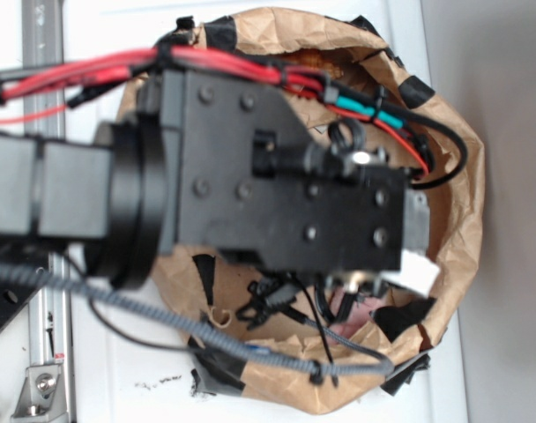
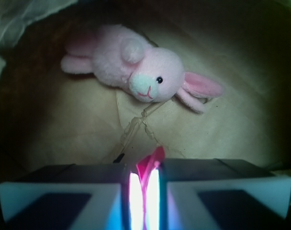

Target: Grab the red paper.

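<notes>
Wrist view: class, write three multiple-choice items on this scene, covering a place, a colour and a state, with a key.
1. Where does the plush rabbit lie?
A. on the floor of the paper bag
B. on a white table
C. on top of the gripper

2. What colour is the rabbit?
A. pink
B. blue
C. green

3. How is the gripper?
A. wide open and empty
B. closed on a sliver of red paper
C. out of view

Key: 1A, brown paper lies under it; 2A, its fur is pink; 3B, the red sliver sits between nearly shut jaws.
</notes>
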Action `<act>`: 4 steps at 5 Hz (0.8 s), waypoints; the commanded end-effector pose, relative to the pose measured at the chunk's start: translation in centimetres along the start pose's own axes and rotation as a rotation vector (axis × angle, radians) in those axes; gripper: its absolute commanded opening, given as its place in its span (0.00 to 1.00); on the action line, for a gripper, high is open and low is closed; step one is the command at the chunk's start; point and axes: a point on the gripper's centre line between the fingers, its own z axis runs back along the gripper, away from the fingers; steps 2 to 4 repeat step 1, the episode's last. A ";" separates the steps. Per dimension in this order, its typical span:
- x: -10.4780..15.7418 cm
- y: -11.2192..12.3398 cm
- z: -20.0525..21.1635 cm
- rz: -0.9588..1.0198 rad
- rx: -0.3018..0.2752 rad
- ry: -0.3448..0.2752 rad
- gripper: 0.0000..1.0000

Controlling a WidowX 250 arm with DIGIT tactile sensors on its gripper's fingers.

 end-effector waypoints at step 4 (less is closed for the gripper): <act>1.6 0.3 1.6 0.209 0.001 -0.120 0.00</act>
